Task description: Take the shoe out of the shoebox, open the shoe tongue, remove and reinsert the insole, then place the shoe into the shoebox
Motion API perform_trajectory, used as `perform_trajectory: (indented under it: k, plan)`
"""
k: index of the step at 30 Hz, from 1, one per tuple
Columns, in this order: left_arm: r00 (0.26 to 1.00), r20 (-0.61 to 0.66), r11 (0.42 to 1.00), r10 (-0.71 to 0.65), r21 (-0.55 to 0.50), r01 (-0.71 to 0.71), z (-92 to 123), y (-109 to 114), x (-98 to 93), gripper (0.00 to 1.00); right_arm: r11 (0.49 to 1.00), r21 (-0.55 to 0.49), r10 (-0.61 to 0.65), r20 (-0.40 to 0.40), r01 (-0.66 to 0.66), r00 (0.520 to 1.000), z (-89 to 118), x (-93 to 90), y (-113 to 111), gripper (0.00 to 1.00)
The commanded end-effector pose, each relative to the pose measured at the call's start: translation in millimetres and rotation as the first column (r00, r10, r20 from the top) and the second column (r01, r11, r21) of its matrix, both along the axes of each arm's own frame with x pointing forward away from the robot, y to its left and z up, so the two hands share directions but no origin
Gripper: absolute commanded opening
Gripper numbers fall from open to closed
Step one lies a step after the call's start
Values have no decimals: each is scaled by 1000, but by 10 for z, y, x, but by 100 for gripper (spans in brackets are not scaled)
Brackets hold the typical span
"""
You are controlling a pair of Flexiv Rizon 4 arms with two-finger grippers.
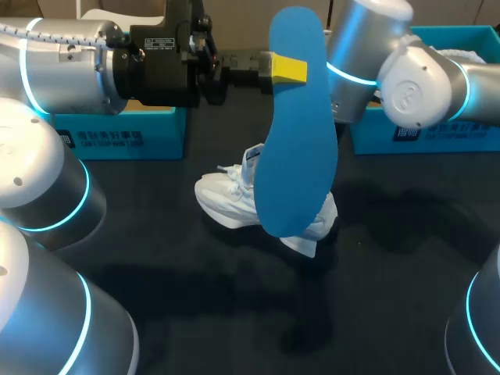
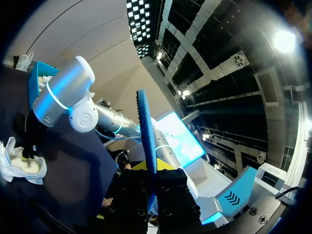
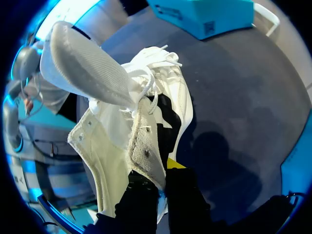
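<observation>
The white lace-up shoe (image 1: pixel 226 203) sits on the black table (image 1: pixel 391 273) near its middle, outside both boxes and toe toward our left. In the right wrist view its white laces (image 3: pixel 156 56) lie loose. Its grey mesh tongue (image 3: pixel 90 66) is pulled up and away from the opening, so the pale inside of the shoe is exposed. Our right gripper (image 3: pixel 161 187) is clenched on the shoe's rim, a strip of the fuzzy lining pinched between the two black fingers with one yellow tip showing beside it. In the head view this gripper is hidden. We see only our right arm (image 1: pixel 414 78) coming in from the right and dropping down behind the insole. The long blue foam insole (image 1: pixel 293 148) is out of the shoe and held high above it, standing almost upright with its broad face toward the head camera. Our left gripper (image 1: pixel 285 69) grasps it near its upper end, fingers closed from both sides. In the left wrist view the insole (image 2: pixel 146 136) appears edge-on, rising from between the fingers. A teal cardboard shoebox (image 1: pixel 117 137) stands at the table's far left, behind our left arm (image 1: pixel 70 55). A second teal shoebox (image 1: pixel 461 141) stands at the far right, with something white in it that we cannot make out.
</observation>
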State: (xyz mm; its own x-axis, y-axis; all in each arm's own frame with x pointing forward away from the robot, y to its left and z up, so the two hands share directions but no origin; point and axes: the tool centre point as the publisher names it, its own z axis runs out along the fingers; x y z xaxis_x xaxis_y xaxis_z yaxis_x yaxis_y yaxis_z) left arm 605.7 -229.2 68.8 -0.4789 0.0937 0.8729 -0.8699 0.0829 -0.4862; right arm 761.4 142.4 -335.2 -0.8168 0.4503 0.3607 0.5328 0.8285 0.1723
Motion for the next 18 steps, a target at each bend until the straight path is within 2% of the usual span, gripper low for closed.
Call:
perform_trajectory:
  k: [1, 5, 6, 7, 18]
  plan:
    - [1000, 0, 1000, -1, 2, 1, 4, -21, 8, 0, 862, 124, -501, 64, 491, 863, -28, -209, -48, 0]
    - [1000, 0, 1000, -1, 2, 1, 4, -21, 8, 0, 781, 139, -620, 54, 609, 783, -9, -285, -23, 0]
    - [1000, 0, 1000, -1, 2, 1, 4, -21, 8, 0, 774, 138, -628, 51, 618, 776, 9, -286, -30, 0]
    - [1000, 0, 1000, -1, 2, 1, 4, -21, 8, 0, 824, 126, -563, 73, 552, 823, 60, -226, -57, 0]
    - [1000, 0, 1000, -1, 2, 1, 4, -21, 8, 0, 824, 126, -563, 73, 552, 823, 60, -226, -57, 0]
